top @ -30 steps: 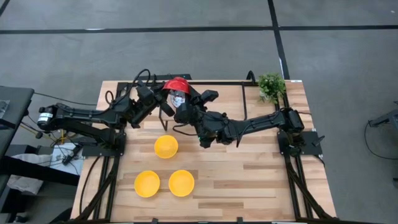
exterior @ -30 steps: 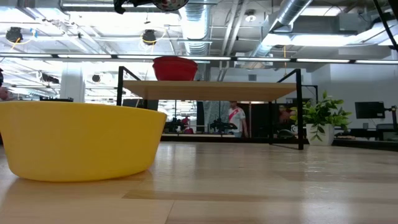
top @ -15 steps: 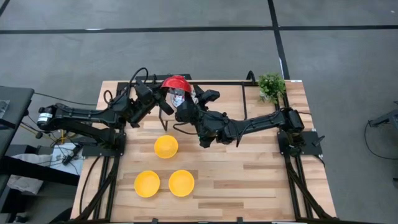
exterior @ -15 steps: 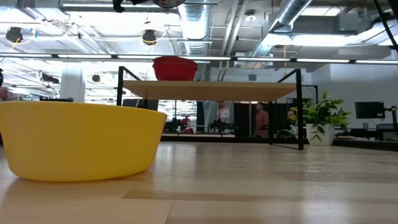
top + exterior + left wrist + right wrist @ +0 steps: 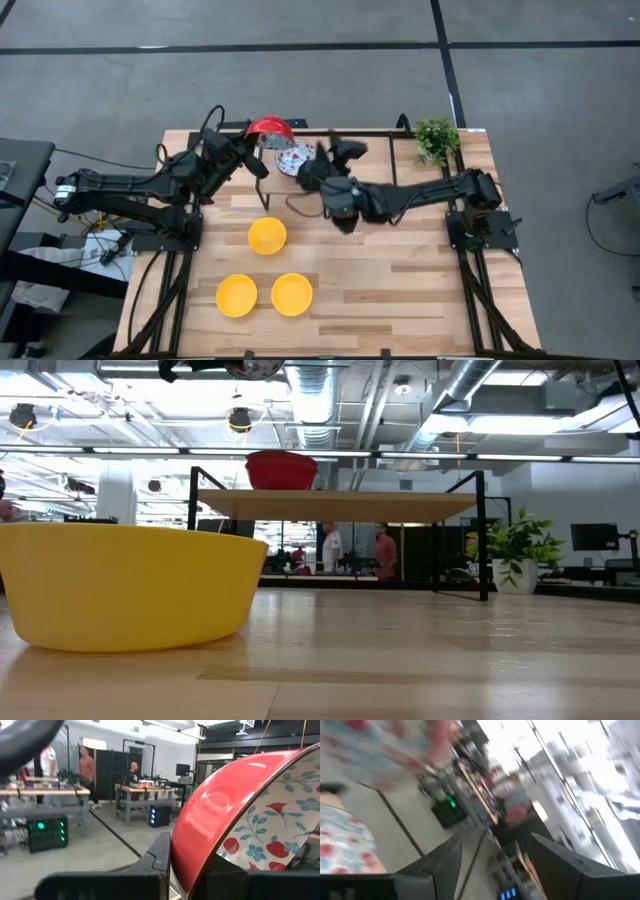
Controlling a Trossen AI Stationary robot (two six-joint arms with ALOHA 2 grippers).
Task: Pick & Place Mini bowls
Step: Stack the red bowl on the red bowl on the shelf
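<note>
Jaws of the left gripper [image 5: 258, 165] clamp a floral bowl's [image 5: 250, 820] rim, right gripper's [image 5: 318, 160] unclear; placing on the shelf [image 5: 330, 505] comes next.

- The table [image 5: 400, 290] top is pale wood laid in planks, with visible grain and a soft satin sheen in the low view.
- Three yellow bowls [image 5: 267, 236] look like smooth, glossy plastic or glazed ware; which one cannot be told.
- The floral bowl [image 5: 240, 820] in the left gripper [image 5: 258, 165] has a shiny red outside that mirrors the room lights, and a smooth white inside printed with red and blue flowers.
- A red bowl [image 5: 281, 469] rests on a shelf [image 5: 335, 504] made of a light wooden board on thin, matt black metal legs.
- Both arms [image 5: 130, 188] are matt black, hard-surfaced.
- The potted plant [image 5: 437, 137] has dull green leaves.
- The floor [image 5: 320, 60] is flat matt grey.
</note>
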